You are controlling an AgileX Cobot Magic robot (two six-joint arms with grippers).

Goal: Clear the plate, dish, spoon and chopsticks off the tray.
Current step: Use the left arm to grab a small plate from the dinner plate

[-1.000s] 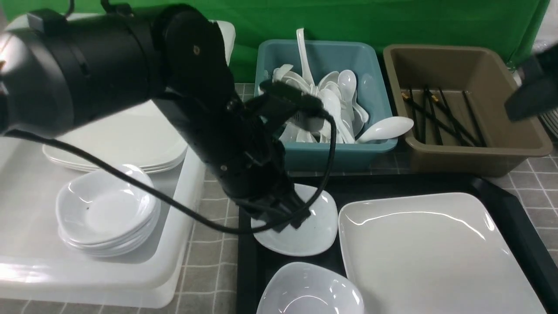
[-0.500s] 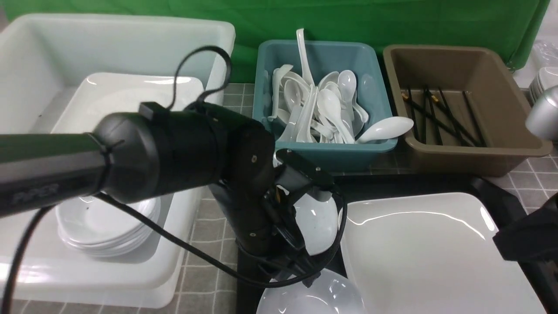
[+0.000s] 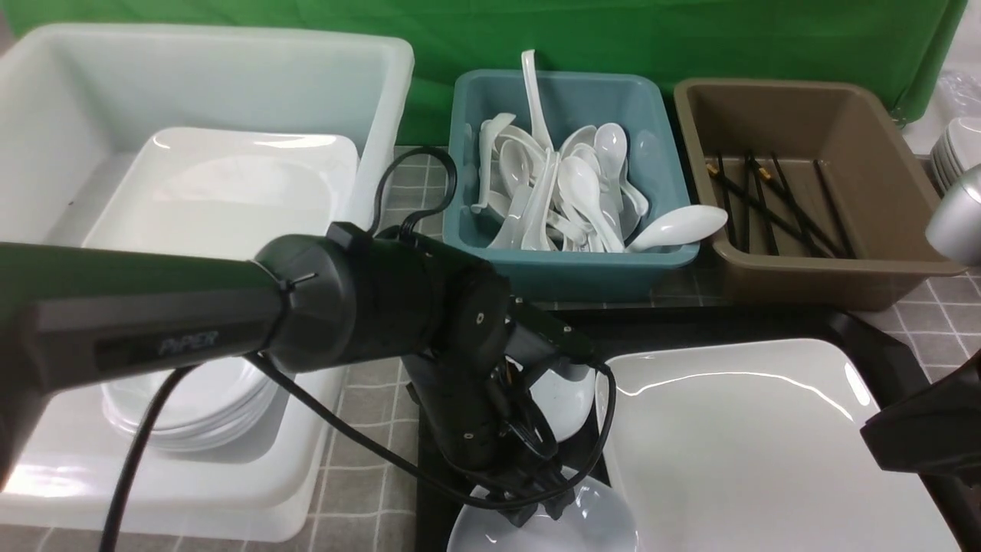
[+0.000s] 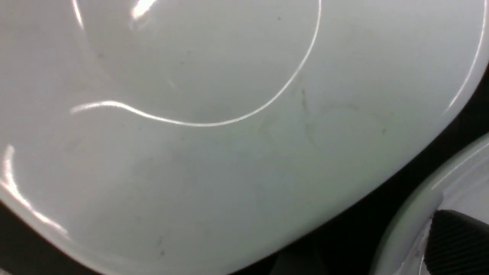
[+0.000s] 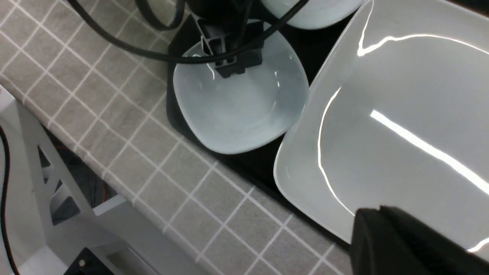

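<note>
since each kind of ware has its own bin, i read this layout as a sorting job: the white tub [image 3: 368, 92] on the left holds stacked plates [image 3: 230, 184] and a stack of small dishes [image 3: 191, 418], which is where i judge the near dish [image 5: 237, 110] belongs. my left gripper [image 5: 229, 67] hangs at that dish's far rim, probably because the rim is the only edge thin enough to pinch; its fingers are spread. a second dish [image 3: 571, 391] sits just behind it on the tray [image 3: 690, 326]. the teal tub [image 3: 651, 100] holds spoons [image 3: 582, 184]; i see none on the tray. the plate [image 3: 766, 445] fills the tray's right side. chopsticks [image 3: 766, 207] lie in the brown tub [image 3: 881, 138]. my right gripper [image 5: 389, 236] hovers over the plate's right side, fingers pressed together on nothing.
</note>
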